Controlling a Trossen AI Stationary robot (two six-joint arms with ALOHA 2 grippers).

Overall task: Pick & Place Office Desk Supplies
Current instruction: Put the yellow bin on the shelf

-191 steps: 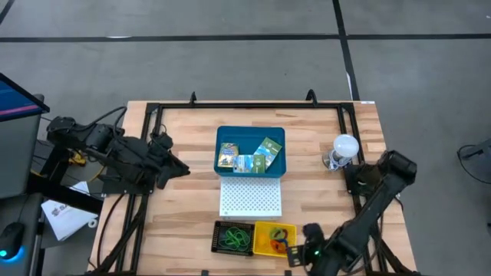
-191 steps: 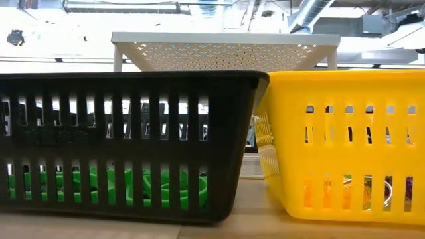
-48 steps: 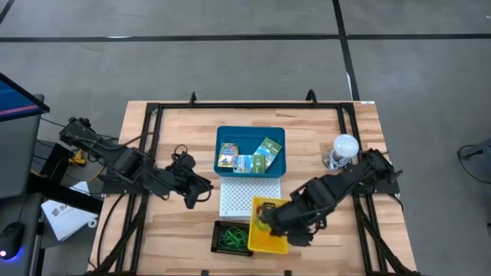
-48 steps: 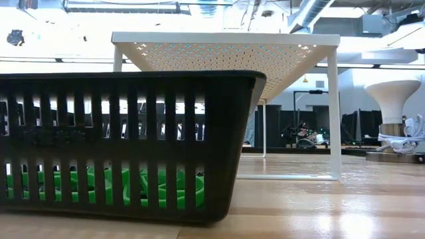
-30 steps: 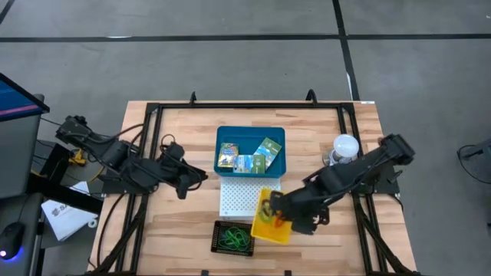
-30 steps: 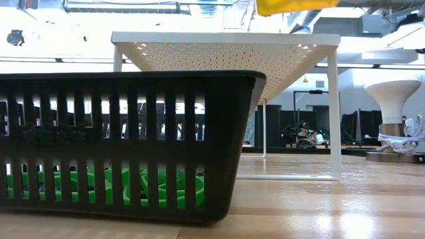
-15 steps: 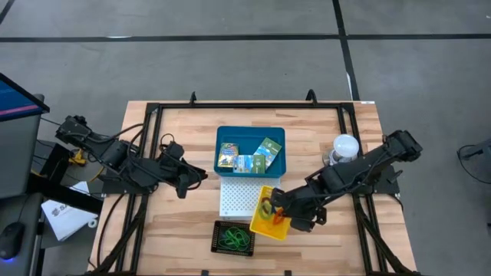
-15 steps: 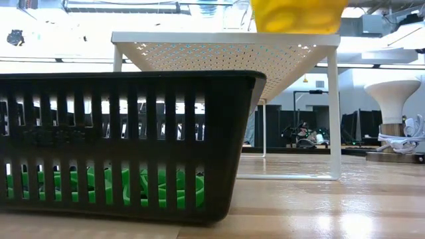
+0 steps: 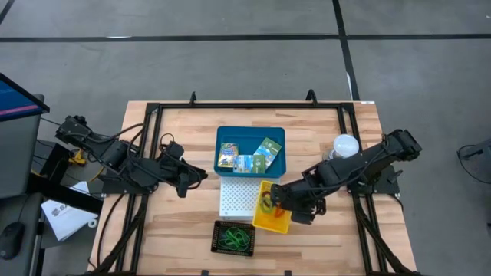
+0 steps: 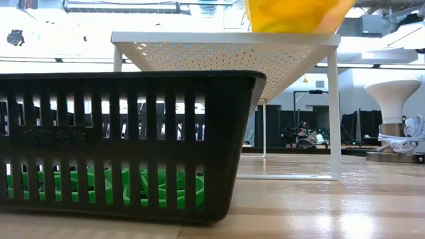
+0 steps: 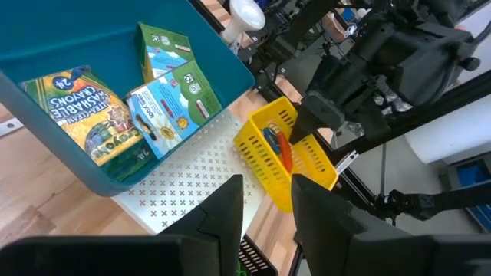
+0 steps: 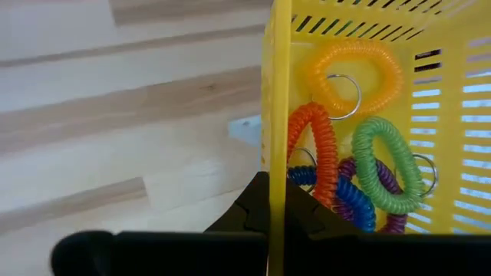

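Gripping slotted yellow plastic basket [image 9: 273, 211] wall, right gripper [image 9: 290, 208] clamped, lifting it onto white perforated metal shelf [image 9: 242, 198] alongside; left gripper [image 9: 201, 177] parted, idle.

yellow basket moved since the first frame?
Yes. The yellow basket left its spot beside the black basket; the right gripper now holds it at the white perforated shelf.

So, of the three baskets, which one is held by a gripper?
The yellow basket: the right tool grips its rim over the white perforated stand. The black basket sits on the table, the blue bin on the stand.
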